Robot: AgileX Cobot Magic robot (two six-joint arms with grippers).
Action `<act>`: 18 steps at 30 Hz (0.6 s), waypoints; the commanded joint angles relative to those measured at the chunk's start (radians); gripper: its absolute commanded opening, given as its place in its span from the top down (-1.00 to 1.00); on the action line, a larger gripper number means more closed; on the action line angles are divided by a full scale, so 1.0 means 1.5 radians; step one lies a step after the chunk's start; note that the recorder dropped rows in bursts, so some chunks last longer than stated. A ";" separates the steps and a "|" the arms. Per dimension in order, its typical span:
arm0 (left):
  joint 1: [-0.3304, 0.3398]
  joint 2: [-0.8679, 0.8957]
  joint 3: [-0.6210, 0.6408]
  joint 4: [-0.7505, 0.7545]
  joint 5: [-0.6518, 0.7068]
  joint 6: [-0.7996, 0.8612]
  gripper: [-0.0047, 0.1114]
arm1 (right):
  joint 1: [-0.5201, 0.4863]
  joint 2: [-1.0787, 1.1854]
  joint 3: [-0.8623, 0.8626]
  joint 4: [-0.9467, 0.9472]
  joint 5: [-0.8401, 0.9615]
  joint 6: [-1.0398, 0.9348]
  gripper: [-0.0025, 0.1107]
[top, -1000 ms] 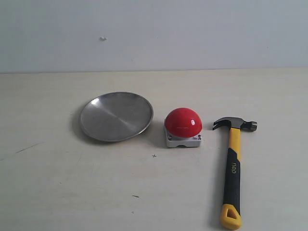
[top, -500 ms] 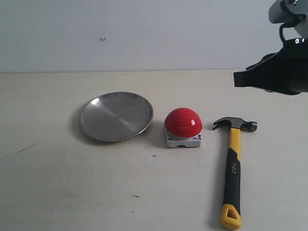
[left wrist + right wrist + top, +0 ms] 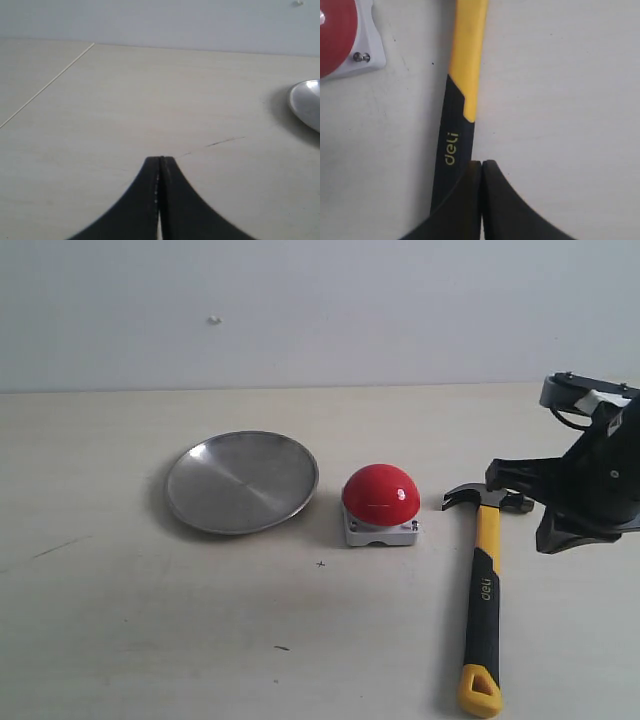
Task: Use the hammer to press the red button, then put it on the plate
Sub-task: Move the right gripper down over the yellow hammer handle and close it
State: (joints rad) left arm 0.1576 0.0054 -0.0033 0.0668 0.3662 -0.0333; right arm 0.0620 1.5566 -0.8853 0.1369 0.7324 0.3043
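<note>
Beige tabletop [image 3: 100, 640] under plate [image 3: 242, 482], pale wall [image 3: 320, 310]

The right arm [image 3: 600, 485] is matt black and angular, topped by a grey metal bracket [image 3: 568, 390] with a white patch [image 3: 600, 398] and a thin black cable [image 3: 568, 421] looping beneath. The right gripper [image 3: 481, 163] and left gripper [image 3: 160, 159] look alike. Each has two smooth black fingers [image 3: 455, 210], broad at the base and curving to narrow tips with a thin seam between. Tiny pale specks dot the left one's seam.
</note>
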 commanded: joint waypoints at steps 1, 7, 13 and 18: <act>-0.004 -0.004 0.002 -0.002 -0.003 0.000 0.92 | -0.003 0.031 -0.011 0.004 -0.047 0.002 0.96; -0.004 -0.004 0.002 -0.002 -0.003 0.000 0.92 | -0.003 0.137 -0.130 -0.015 0.013 0.003 0.96; -0.004 -0.004 0.002 -0.002 -0.003 0.000 0.92 | -0.003 0.215 -0.187 -0.025 0.012 0.009 0.80; -0.004 -0.004 0.002 -0.002 -0.003 0.000 0.92 | -0.003 0.249 -0.207 -0.057 0.013 0.031 0.30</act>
State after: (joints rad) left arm 0.1576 0.0054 -0.0033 0.0668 0.3662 -0.0333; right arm 0.0620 1.9140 -1.1772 0.0777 0.7479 0.3241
